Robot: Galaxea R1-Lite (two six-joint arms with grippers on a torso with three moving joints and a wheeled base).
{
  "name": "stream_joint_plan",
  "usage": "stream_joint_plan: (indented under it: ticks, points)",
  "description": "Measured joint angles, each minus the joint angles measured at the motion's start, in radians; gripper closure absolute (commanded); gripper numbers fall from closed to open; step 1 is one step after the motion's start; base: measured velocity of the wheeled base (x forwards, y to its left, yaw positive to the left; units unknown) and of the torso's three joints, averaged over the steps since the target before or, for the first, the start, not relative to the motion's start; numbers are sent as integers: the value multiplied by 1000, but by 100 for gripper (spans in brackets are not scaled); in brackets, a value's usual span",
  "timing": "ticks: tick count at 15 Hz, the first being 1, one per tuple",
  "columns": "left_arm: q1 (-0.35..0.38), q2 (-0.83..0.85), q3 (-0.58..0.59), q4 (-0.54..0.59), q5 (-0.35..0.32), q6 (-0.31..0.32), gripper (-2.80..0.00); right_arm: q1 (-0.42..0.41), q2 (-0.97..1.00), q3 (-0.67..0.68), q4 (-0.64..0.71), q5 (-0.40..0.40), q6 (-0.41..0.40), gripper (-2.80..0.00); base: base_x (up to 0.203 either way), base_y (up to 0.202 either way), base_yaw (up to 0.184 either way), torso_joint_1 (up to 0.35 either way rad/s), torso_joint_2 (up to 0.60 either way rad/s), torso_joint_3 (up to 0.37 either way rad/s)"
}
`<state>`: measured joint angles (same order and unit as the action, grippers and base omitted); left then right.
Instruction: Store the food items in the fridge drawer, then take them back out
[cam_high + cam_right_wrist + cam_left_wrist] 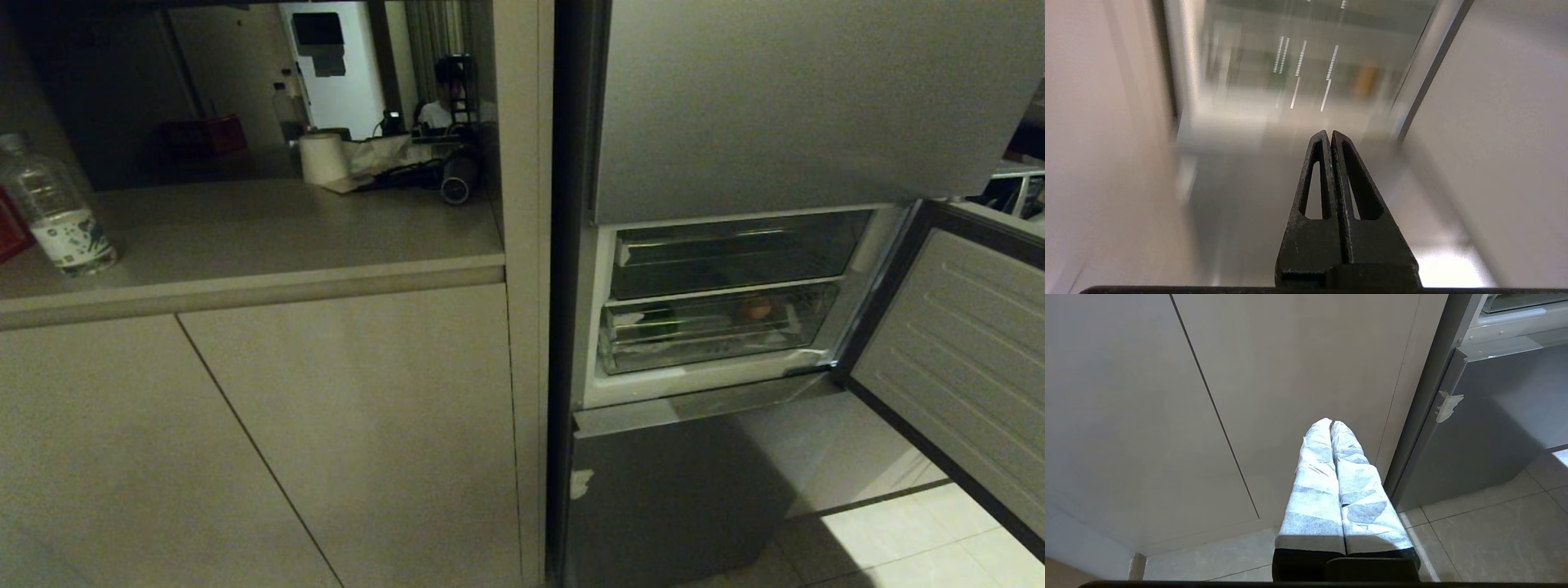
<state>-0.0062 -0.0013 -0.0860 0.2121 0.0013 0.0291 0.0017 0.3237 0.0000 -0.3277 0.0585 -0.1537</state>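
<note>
Open fridge ahead; right gripper (1329,132) closed, empty, touching nothing.

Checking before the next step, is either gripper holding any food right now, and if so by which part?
Nothing is held. The left gripper and right gripper are both shut on nothing. The orange fruit lies inside the fridge drawer.

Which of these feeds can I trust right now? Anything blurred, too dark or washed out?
Head view: dim but sharp; the small orange-brown round fruit shows inside the clear plastic fridge drawer; bright patch on the floor tiles. Left wrist view: sharp, evenly lit, shut tape-wrapped left end effector before beige cabinet doors. Right wrist view: background motion-smeared; only the shut black right end effector is crisp.
</note>
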Motion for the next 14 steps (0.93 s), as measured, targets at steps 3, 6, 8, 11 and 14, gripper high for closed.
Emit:
stream_joint_plan:
  ticks: [3,6,8,11,14]
  points:
    - [0,0,0,0,0,0,0,16,-120,0,240,-18,14,0,0,0,0,0,0,0]
    - [0,0,0,0,0,0,0,5,-256,0,251,-25,5,0,0,0,0,0,0,0]
    - [0,0,0,0,0,0,0,1,-296,0,250,-31,25,0,0,0,0,0,0,0]
    - [0,0,0,1,0,0,0,0,-319,0,251,-32,24,0,-2,-1,-28,1,-1,2]
    - [0,0,0,0,0,0,0,0,-324,0,250,-32,25,0,-4,4,-167,4,3,1]
